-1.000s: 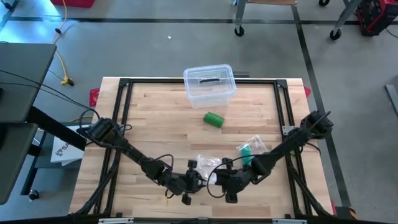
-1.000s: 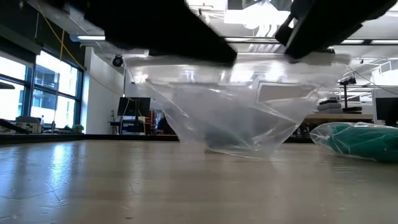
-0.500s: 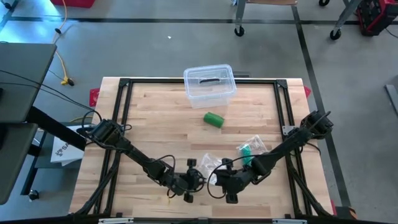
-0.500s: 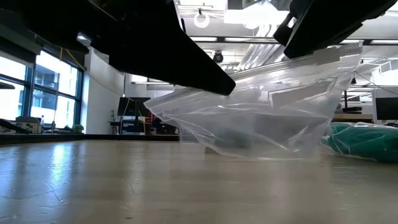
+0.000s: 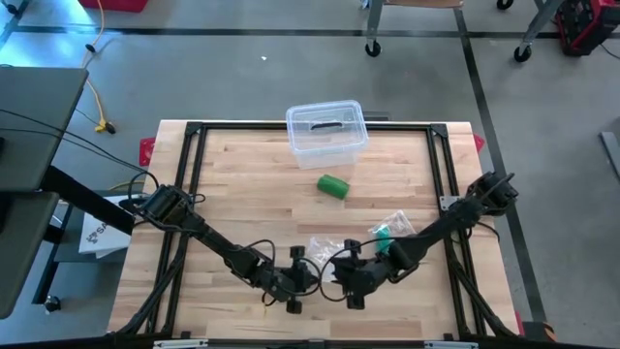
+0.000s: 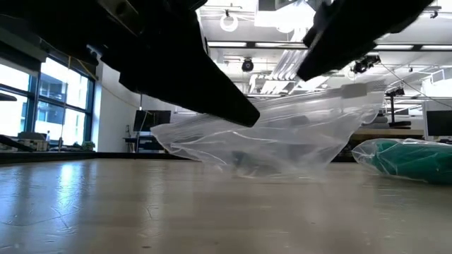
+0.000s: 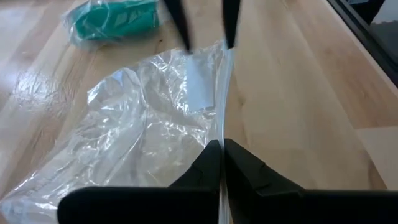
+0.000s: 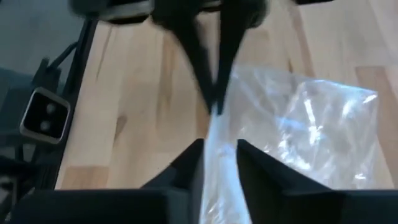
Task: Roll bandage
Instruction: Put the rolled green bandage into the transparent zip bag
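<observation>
1. both grippers meet at the near edge of the wooden table (image 5: 242, 184), the left one pinching the rim of an empty clear plastic bag (image 7: 149, 118). in the left wrist view the left gripper (image 7: 222, 163) has its fingers pressed together on the bag's seam; in the right wrist view the right gripper (image 8: 219, 155) is open around the same rim at the other end, its fingers narrowly apart with plastic between them.

2. the bandage itself, a green roll (image 5: 332, 186), lies loose on the table well beyond the grippers, towards the far side, just near of a clear lidded tub (image 5: 326, 131). a second green item sits inside another plastic wrapper (image 5: 390, 231) to the right of the grippers.

3. my reading: the step in hand is handling the empty bag, not rolling yet. the roll is untouched. the next move calls for parting or setting down the bag, then one arm reaching far for the roll.

4. the low view shows what the high view cannot: the bag (image 6: 261, 141) is lifted by its rim, with its belly sagging to touch the table. the high view alone shows the loose roll and tub. the left wrist view shows the bag is empty.
</observation>
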Controlling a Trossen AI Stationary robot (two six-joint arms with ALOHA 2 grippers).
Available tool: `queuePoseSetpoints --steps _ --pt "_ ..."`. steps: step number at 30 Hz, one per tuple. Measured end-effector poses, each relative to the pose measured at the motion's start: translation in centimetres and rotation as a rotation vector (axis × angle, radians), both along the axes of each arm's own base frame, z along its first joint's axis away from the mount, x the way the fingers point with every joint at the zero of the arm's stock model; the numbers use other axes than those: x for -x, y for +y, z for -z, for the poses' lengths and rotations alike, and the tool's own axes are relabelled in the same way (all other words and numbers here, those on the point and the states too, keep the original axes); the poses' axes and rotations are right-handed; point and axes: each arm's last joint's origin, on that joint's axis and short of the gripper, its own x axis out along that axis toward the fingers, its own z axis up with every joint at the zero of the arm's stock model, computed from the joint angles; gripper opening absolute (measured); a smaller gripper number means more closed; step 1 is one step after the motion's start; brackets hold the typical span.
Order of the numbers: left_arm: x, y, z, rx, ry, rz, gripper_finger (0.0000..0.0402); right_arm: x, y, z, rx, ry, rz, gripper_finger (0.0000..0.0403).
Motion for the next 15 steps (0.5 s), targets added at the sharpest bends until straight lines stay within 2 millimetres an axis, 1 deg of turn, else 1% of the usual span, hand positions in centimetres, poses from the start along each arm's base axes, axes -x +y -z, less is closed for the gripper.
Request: queuePoseSetpoints --steps 3,5,7,10,13,15 --pt "-0.2 0.1 -0.1 0.012 0.000 0.012 0.0003 -0.6 -0.1 0.6 -0.004 -0.012 0.023 0.0113" --pt "-0.3 0.0 -0.3 0.019 -0.003 0.022 0.0003 -0.8 0.1 1.3 0.025 -0.021 0.045 0.0122" --pt "-0.3 0.0 -0.2 0.019 0.003 0.025 0.0003 -0.9 0.1 1.9 0.063 -0.026 0.074 0.0123" --pt "-0.2 -0.1 -0.2 0.022 0.001 0.030 0.0003 -0.8 0.2 2.4 0.092 -0.025 0.112 0.0108" --pt "-0.2 -0.1 -0.3 0.021 -0.001 0.029 0.0003 -0.8 0.2 2.4 0.077 -0.014 0.116 0.0074" --pt "-0.2 -0.1 -0.3 0.023 -0.004 0.029 0.0003 -0.7 0.4 2.4 0.046 0.003 0.086 0.0049"
